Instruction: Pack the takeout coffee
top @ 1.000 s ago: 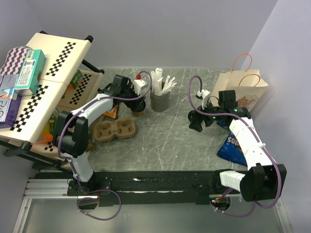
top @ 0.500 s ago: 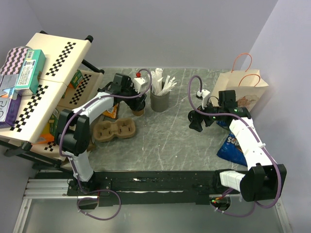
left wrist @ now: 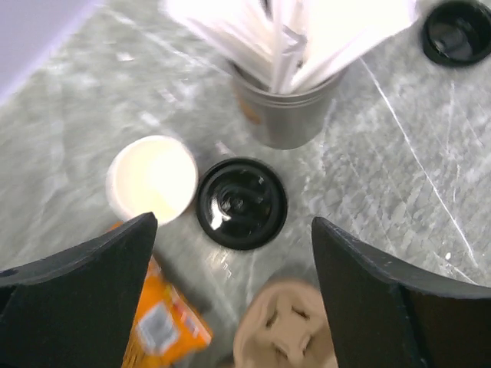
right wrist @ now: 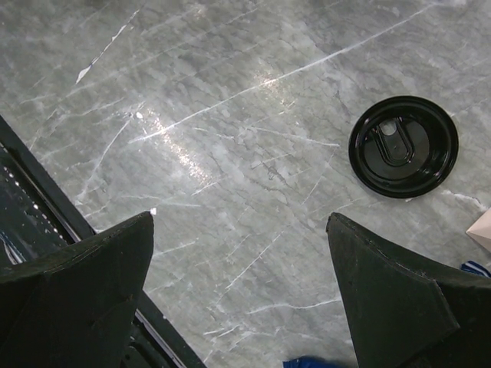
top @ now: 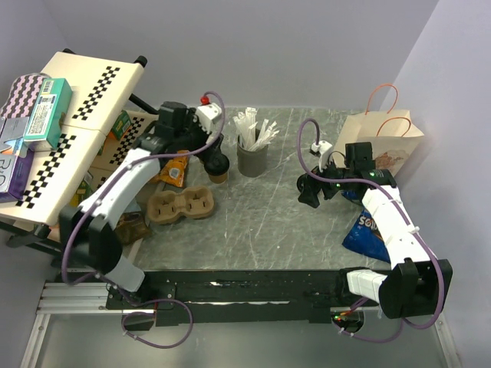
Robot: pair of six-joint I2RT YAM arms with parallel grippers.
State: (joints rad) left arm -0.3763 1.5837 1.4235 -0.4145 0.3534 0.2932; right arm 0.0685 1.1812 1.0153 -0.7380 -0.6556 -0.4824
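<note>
Both pairs of jaws stand wide apart, gripping nothing: left gripper (top: 217, 160) toward the far edge of the grey marble bench (top: 261, 230), right gripper (right wrist: 239, 222) toward its right edge. The left wrist view shows a small brown kraft-paper cup (left wrist: 151, 178), open and white inside, just beside a black round plastic lid (left wrist: 242, 203) (overhead, the gripper hides most of this). A grey metal cup (left wrist: 282, 115) holds white sticks (left wrist: 307, 38). The right wrist view shows a second black lid (right wrist: 403, 146) flat on the bench.

An open cup (left wrist: 151, 178), white inside, stands upright just beside a black-lidded cup (left wrist: 242, 203). A spare lid (right wrist: 403, 146) lies flat on the table (right wrist: 230, 153).
</note>
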